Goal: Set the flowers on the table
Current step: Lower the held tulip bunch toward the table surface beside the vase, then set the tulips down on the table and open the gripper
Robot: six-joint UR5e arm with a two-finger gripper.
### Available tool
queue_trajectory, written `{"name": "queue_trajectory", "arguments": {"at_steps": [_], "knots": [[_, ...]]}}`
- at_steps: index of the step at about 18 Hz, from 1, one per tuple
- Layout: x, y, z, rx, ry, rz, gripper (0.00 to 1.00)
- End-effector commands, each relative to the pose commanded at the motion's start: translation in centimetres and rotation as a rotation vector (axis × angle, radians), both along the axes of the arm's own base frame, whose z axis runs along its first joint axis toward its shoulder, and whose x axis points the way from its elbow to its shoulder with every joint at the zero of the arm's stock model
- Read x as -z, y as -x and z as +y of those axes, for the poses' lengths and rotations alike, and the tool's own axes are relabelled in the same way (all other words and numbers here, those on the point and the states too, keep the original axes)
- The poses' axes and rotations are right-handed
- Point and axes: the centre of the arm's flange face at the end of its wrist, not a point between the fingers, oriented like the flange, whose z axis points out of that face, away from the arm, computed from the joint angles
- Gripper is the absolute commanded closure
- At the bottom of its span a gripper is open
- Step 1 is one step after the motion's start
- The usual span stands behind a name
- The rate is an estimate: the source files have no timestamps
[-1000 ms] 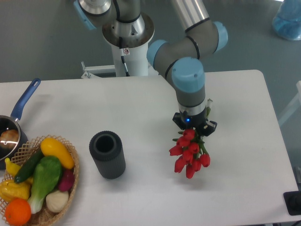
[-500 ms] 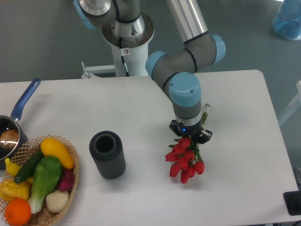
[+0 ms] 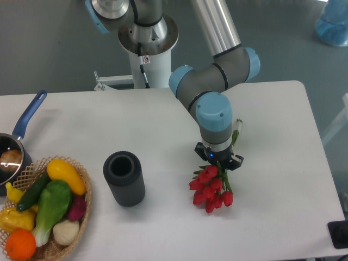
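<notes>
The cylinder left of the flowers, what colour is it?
Dark grey, nearly black; the cylinder shows clearly in the fixed camera.

gripper (image 3: 219, 159) clamping red flowers (image 3: 210, 189) — above white table (image 3: 272, 185)

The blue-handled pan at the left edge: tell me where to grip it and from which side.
Grip the pan by its blue handle, coming from above. The handle is a long narrow bar that juts up and to the right, clear of the wicker basket, with bare table around it. The bowl is cut off by the frame and crowded by the basket.
</notes>
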Motion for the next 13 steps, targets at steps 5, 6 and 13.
{"name": "queue_trajectory", "arguments": {"at_steps": [5,6,13], "knots": [[-0.85,0.37,0.27,0.0,-0.011,0.015,0.39],[-0.76,0.38,0.27,0.0,-0.01,0.014,0.36],[-0.68,0.4,0.29,0.0,-0.01,0.014,0.1]]}}
